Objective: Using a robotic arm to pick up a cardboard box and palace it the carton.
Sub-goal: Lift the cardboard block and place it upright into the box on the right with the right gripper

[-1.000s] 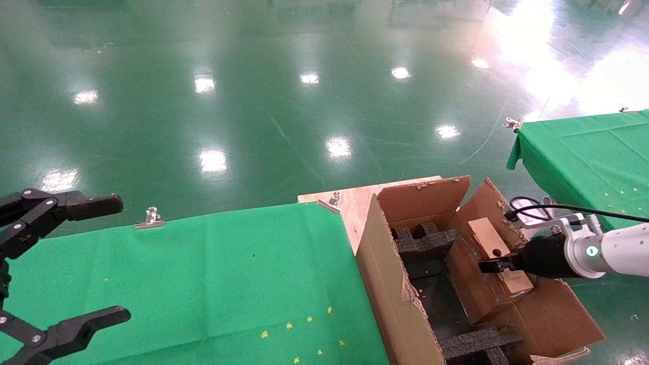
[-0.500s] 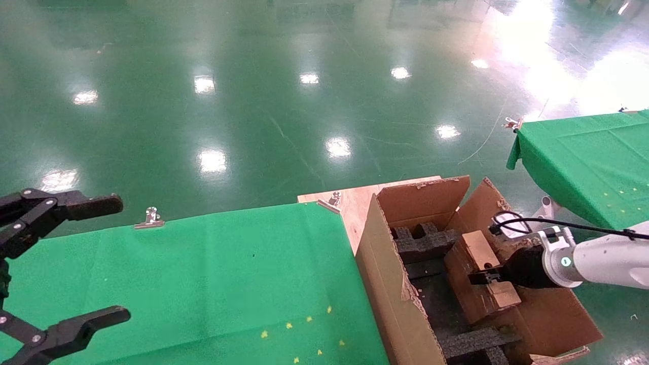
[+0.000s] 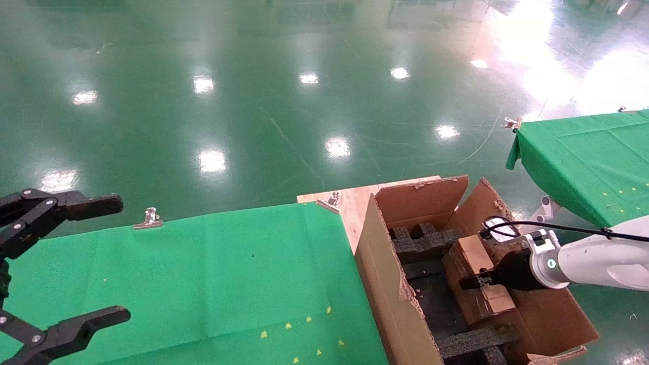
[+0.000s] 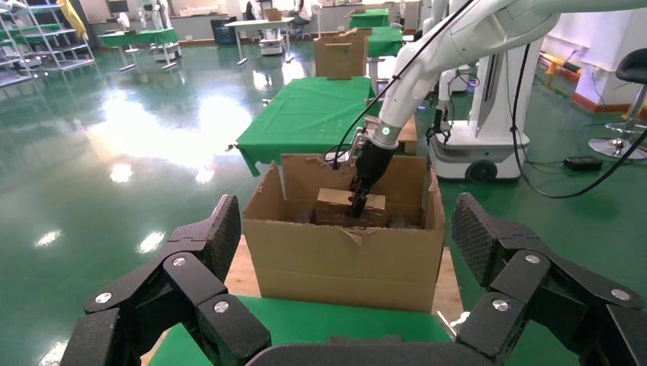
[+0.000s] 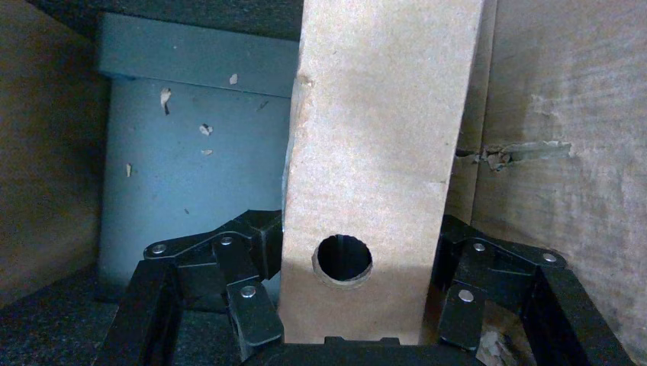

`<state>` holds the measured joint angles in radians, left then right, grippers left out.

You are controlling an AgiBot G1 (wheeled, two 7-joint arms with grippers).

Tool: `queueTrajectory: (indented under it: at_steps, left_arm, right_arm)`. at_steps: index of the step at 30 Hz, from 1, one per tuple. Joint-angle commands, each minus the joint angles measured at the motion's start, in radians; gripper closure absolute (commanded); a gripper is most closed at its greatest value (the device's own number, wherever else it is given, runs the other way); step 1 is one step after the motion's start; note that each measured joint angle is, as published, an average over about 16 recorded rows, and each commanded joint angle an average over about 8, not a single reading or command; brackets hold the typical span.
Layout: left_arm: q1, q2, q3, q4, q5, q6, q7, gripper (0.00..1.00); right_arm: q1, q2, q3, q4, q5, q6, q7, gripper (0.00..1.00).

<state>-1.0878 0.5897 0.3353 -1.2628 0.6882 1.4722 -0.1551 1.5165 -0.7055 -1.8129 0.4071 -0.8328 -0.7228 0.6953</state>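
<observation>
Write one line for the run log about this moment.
right gripper: shut on cardboard box | box: inside carton, not released | left gripper: open, parked over green table

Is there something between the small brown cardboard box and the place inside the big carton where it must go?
Nothing visible blocks it. The right gripper is shut on the small brown cardboard box, already inside the large corrugated carton. Black foam inserts lie beside and below it; contact cannot be judged.
</observation>
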Motion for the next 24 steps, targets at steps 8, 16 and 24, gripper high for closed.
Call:
queueTrajectory:
  at_steps: [8,16,24]
  left_arm:
    - [0.0,0.0,0.0,0.0,0.0,0.0,0.0,0.0]
    - [0.0,0.0,0.0,0.0,0.0,0.0,0.0,0.0]
    - [0.0,0.0,0.0,0.0,0.0,0.0,0.0,0.0]
  right_arm:
    - [0.001,0.001,0.0,0.002,0.002,-0.001,0.0,0.0]
    - [0.016,0.009,0.001,0.005,-0.002,0.001,-0.003,0.0]
    - [0.059,0.036,0.001,0.04,-0.018,0.011,-0.016,0.0]
